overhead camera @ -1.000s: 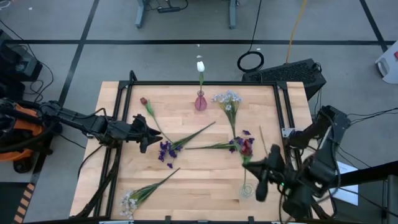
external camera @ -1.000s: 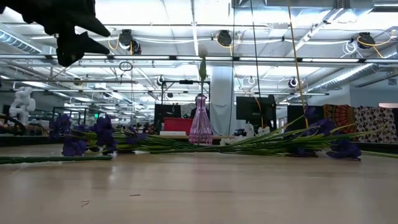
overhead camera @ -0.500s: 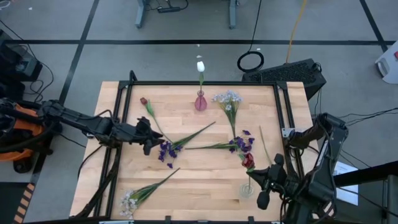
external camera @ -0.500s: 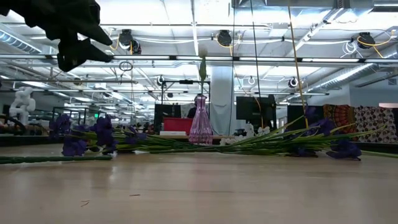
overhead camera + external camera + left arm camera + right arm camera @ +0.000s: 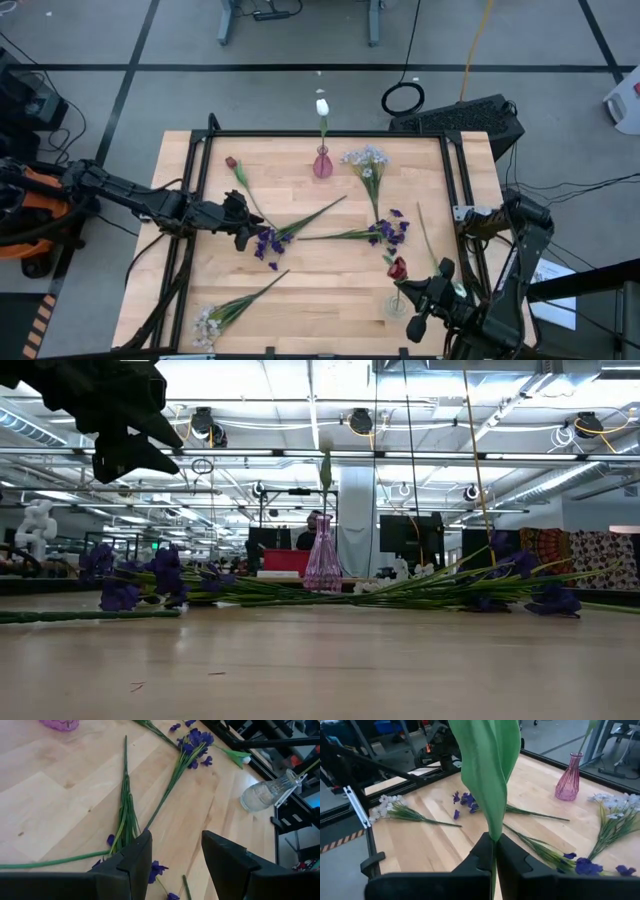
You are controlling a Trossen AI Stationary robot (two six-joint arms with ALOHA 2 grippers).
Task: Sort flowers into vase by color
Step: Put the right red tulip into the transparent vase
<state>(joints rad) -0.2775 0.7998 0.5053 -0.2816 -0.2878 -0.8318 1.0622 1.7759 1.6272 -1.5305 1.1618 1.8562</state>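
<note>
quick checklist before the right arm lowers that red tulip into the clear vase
1. Right gripper shut on the red tulip stem: ok.
2. Stem end lined up over the clear vase mouth: cannot tell, the overhead view shows them close only.
3. Clear vase upright: ok in the left wrist view.
4. Left gripper away from the drop point, open above the purple flowers: ok.
5. Pink vase, holding the white tulip, far from the path: ok.

Left arm (image 5: pixel 150 200): slim dark segmented links, black cable along them, orange housing at its base.
Right arm (image 5: pixel 515 250): bulkier black links with rounded joints.
Left gripper (image 5: pixel 172 865): two matte black, blocky, angular fingers.
</note>
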